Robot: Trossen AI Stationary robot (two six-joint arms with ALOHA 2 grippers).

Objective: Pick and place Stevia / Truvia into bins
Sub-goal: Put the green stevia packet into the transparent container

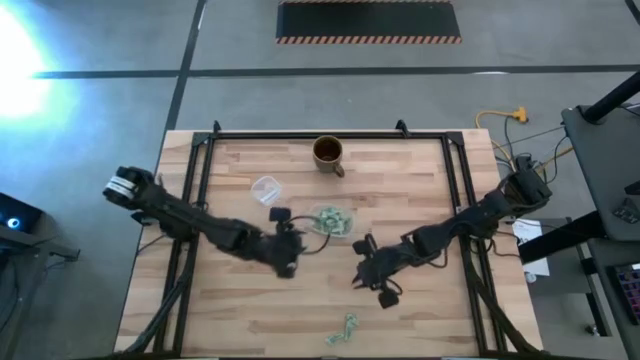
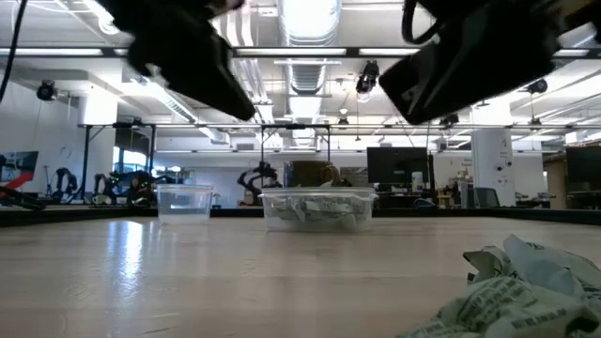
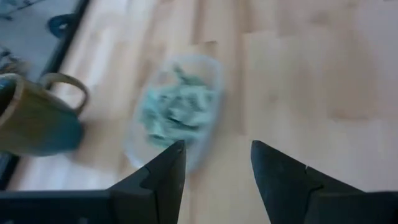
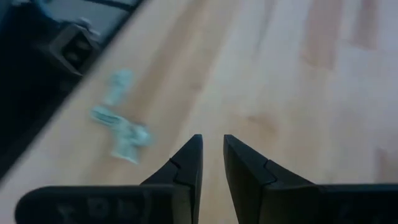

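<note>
The left gripper [image 1: 287, 252] hovered just beside the clear tub [image 1: 331, 221], on the side of its own arm, with its two fingers [image 3: 163, 177] standing apart and nothing between them. In the left wrist view the tub [image 3: 180, 112] lay ahead of the fingertips, filled with a heap of green-and-white sachets [image 3: 173, 112] too jumbled to count. The right gripper [image 1: 372, 275] hung over bare wood nearer the front of the table, well apart from the tub; its fingers [image 4: 186, 165] were only a narrow gap apart and held nothing. A small loose cluster of sachets [image 1: 346, 328] lay at the table's front edge, near the right gripper and forward of it; its exact number could not be told. There was one tub, one smaller clear cup [image 1: 265, 188] just behind the left gripper, and one brown mug [image 1: 328, 153] at the far edge of the wooden table [image 1: 250, 310]. Two arms were over the table.
</note>
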